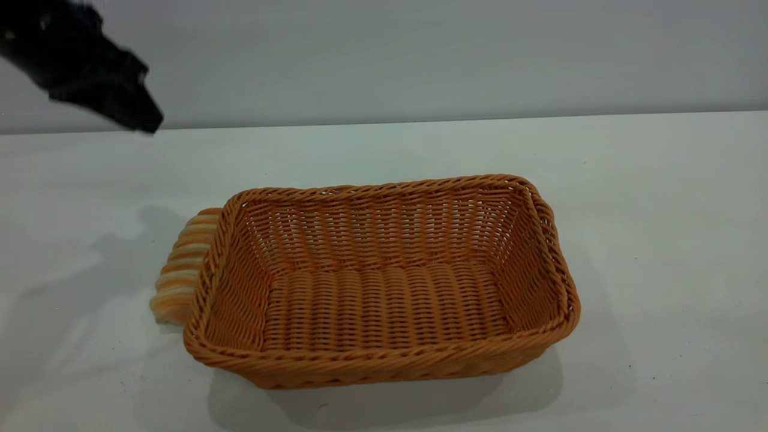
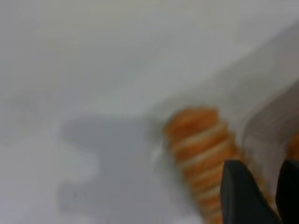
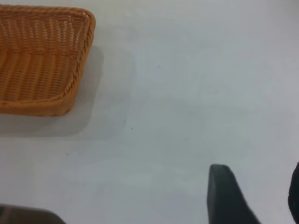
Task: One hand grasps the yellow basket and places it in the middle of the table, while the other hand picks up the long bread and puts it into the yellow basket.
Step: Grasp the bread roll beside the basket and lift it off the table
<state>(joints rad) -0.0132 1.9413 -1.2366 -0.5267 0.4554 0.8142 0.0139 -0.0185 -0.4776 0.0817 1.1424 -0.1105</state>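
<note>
A white tabletop (image 1: 660, 240) with tiny dark specks meets a pale grey wall. Mid-tabletop sits the woven, orange-tan yellow basket (image 1: 384, 336), rectangular with a braided rim. The ridged long bread (image 1: 180, 270) touches its 9 o'clock side. The left tool (image 2: 261, 196) hovers at 10 o'clock with fingers apart; the right tool (image 3: 254, 198) is likewise spread.

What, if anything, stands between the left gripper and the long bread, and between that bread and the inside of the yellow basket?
Nothing visible separates the left gripper, raised above the table, from the long bread. Between the bread and the yellow basket interior stands only the basket's own left wall, which the bread lies against.
</note>
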